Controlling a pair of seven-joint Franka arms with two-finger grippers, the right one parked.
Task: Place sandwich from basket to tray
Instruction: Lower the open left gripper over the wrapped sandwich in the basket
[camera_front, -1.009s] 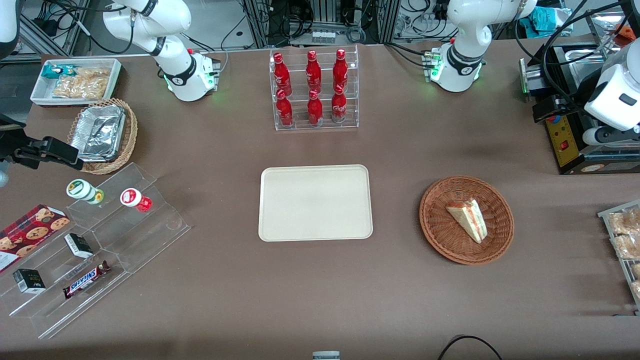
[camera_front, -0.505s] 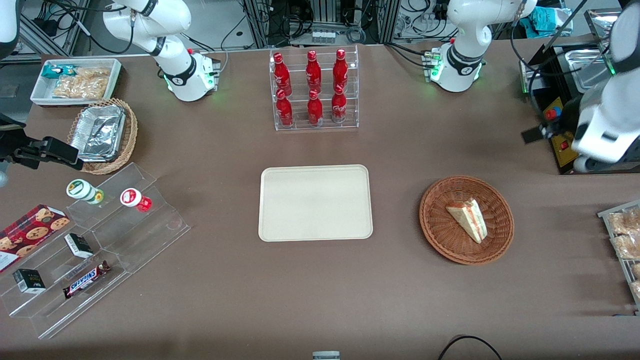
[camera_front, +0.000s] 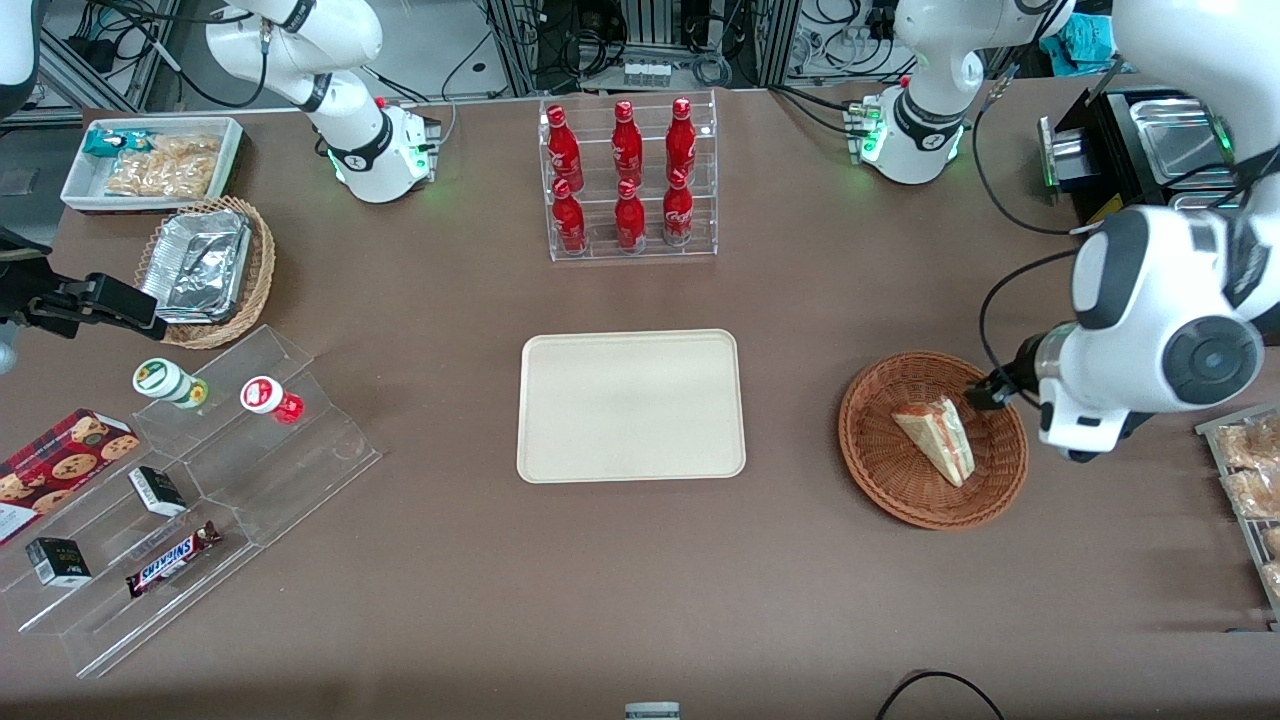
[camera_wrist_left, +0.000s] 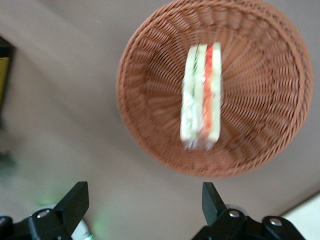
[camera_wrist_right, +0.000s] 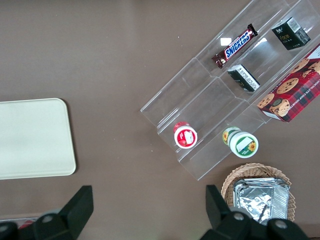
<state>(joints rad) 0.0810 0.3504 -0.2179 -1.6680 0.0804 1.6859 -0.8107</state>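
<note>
Front view: the sandwich (camera_front: 936, 438) lies in the basket (camera_front: 880, 480) at centre right of the frame, its long axis slanting toward the lower right. The working arm's claw (camera_front: 985, 392) hangs over the basket's upper right rim, beside the wedge's blunt end. The tray (camera_front: 630, 405) sits bare at mid-frame on the brown bench (camera_front: 640, 600).

Left wrist view: the claw (camera_wrist_left: 142, 202) stands open, its fingers (camera_wrist_left: 75, 200) wide apart. The sandwich (camera_wrist_left: 201, 100) lies ahead, lengthwise between them.

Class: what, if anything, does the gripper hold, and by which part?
Nothing. The gripper is open above the basket, and the sandwich lies in it, untouched.
</note>
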